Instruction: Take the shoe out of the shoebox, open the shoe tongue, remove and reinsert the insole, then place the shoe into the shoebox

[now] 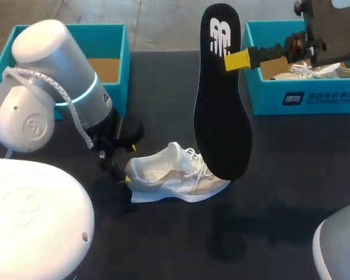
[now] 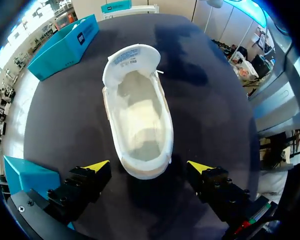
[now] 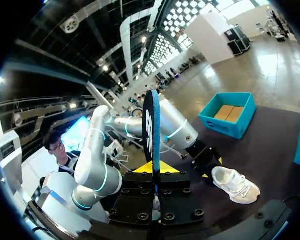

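A white shoe (image 1: 175, 172) stands upright on the dark table, its opening toward my left gripper (image 1: 127, 178). In the left wrist view the shoe (image 2: 137, 117) shows a bare pale inside, and its heel sits between the spread fingers of that gripper (image 2: 147, 167), which is open and not touching it. My right gripper (image 1: 239, 59) is shut on the black insole (image 1: 221, 105), which hangs upright above the shoe's toe. In the right wrist view the insole (image 3: 151, 135) stands edge-on between the fingers of the right gripper (image 3: 152, 169), with the shoe (image 3: 235, 184) farther off on the table.
An open teal shoebox (image 1: 114, 44) stands at the back left, behind my left arm. A second teal box (image 1: 303, 96) at the back right holds another white shoe (image 1: 315, 71). Bare dark table (image 1: 268, 221) lies in front of the shoe.
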Controlling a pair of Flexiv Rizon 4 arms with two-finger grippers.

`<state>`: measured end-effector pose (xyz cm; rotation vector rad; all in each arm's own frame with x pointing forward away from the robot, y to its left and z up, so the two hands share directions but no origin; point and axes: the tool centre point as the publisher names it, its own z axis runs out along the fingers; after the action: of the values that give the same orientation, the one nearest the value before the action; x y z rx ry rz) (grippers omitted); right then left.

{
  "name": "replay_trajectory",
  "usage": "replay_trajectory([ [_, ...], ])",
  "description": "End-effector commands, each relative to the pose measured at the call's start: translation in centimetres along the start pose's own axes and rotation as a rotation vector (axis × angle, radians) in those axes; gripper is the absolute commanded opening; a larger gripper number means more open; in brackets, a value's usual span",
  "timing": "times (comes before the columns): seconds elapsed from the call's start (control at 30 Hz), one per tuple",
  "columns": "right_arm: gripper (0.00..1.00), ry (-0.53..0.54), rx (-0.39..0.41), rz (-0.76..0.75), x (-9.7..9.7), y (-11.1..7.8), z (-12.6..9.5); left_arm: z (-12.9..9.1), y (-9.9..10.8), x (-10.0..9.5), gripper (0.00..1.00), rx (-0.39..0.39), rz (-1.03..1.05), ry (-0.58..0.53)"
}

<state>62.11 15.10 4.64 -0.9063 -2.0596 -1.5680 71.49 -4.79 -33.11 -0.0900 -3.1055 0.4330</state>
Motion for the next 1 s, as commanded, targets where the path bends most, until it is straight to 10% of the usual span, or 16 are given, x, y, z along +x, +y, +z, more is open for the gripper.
replay_trajectory([
  [0.03, 0.0, 0.0, 0.004, 0.001, -0.1, 0.3, 0.3, -1.5, 0.1, 0.6, 1.0, -0.08, -0.003, -0.015],
  [1.0, 0.0, 0.0, 0.004, 0.001, -0.1, 0.3, 0.3, -3.0, 0.0, 1.6, 1.0, -0.085, -0.026, -0.089],
])
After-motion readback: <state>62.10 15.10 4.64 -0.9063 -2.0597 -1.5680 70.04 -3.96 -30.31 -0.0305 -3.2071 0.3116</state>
